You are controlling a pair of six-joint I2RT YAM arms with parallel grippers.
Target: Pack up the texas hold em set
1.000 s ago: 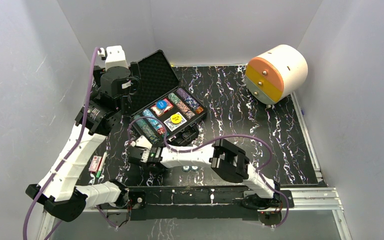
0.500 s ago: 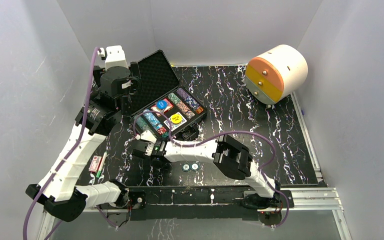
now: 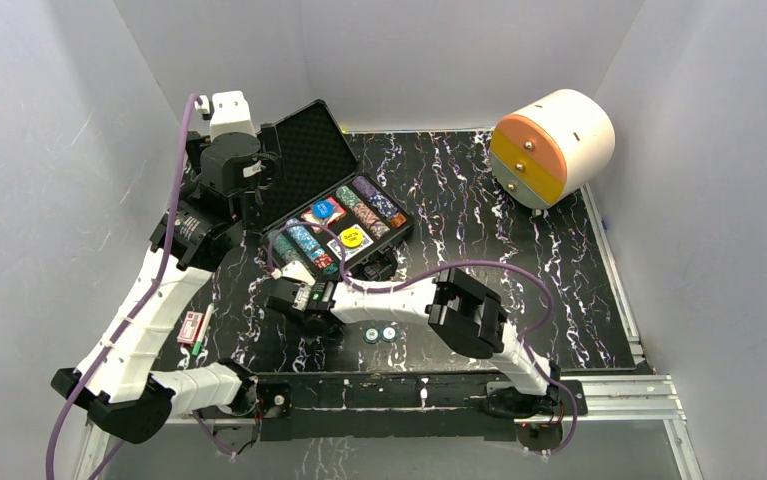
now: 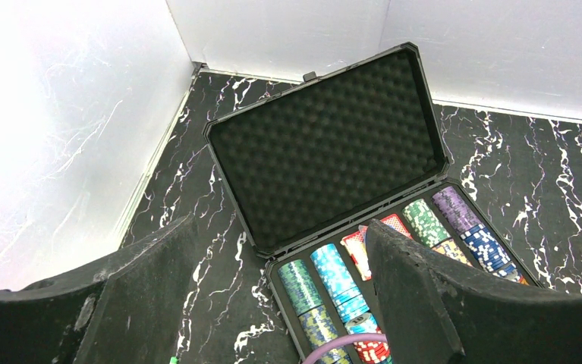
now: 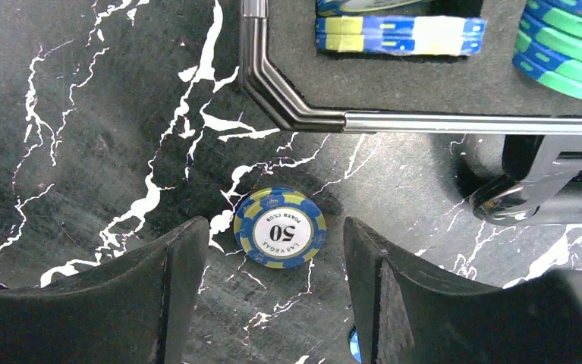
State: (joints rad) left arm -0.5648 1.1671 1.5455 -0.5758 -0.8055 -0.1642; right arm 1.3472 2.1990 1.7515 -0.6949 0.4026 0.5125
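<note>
The bench [image 3: 479, 200] carries the open case [image 4: 325, 144], and most of the set is already in its foam tray, so you are in the mopping-up stage: collecting chips left outside. Your left pincer [image 4: 280, 227] hangs above the case with its fingers spread and nothing between them; the lid is ahead of it, the rows of chips [image 4: 325, 277] just under it. Your right pincer [image 5: 271, 250] is low over the bench, fingers also spread and empty, with the tray's near corner straight ahead of it and the black handle [image 5: 545, 189] off to one side. The loose chip [image 5: 280, 227] lies flat on the bench between those fingers, close to the case corner but not touching it.

I'd judge the next move to be a drop and a pinch across the chip's edge (flat chips slide, so centre it first), then a lift over the rim into a free slot. Two more chips [image 3: 379, 334] wait behind that pincer, beside its forearm.

The chip reads "50" and "LAS VEGAS POKER CLUB"; print on the yellow button [image 3: 352, 237] is too small to read
</note>
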